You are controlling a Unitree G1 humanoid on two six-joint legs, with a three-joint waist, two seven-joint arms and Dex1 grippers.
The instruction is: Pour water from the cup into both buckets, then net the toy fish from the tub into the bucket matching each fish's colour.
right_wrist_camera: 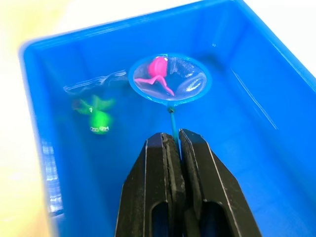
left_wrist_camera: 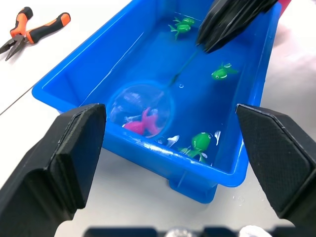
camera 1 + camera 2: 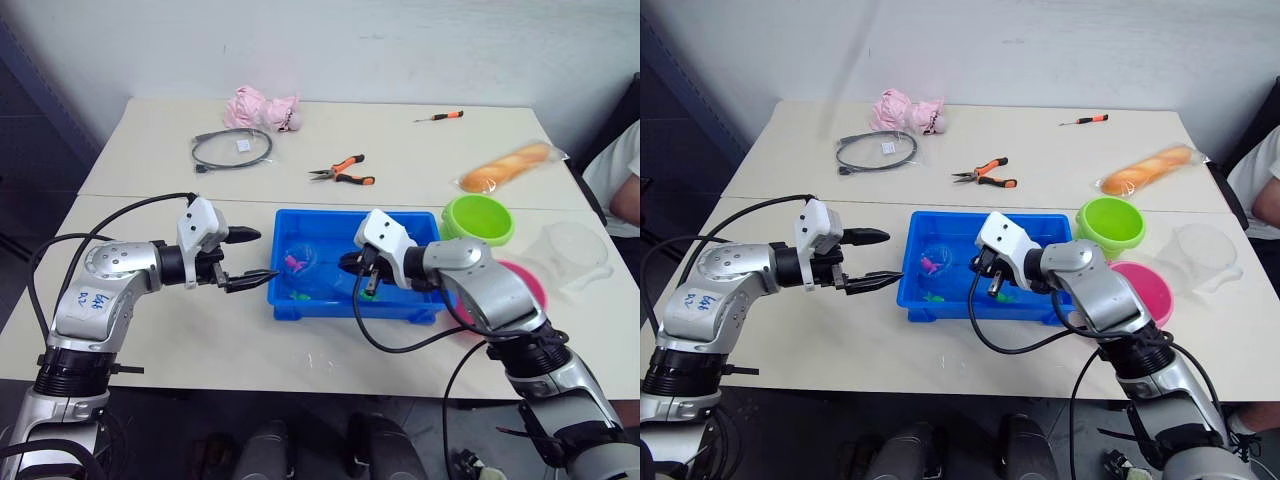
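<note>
The blue tub (image 3: pixel 320 213) sits mid-table, holding water and the toy fish. My right gripper (image 1: pixel 173 140) is shut on the thin handle of the net (image 1: pixel 170 79), whose hoop lies in the tub. A pink fish (image 1: pixel 157 69) rests inside the hoop. Green fish (image 2: pixel 199 142) (image 2: pixel 223 72) (image 2: pixel 183 25) lie loose in the tub. Just left of the tub, my left gripper (image 3: pixel 266 255) stands open and empty above the table. The green bucket (image 3: pixel 478 220) and the pink bucket (image 3: pixel 1145 288) stand right of the tub. The clear cup (image 3: pixel 572 255) is further right.
On the far half of the table lie orange-handled pliers (image 3: pixel 343 172), a small screwdriver (image 3: pixel 440 117), a coiled grey cable (image 3: pixel 232 148), a pink plush toy (image 3: pixel 262 108) and a bagged bread roll (image 3: pixel 505 167). A person's arm (image 3: pixel 622 185) shows at the right edge.
</note>
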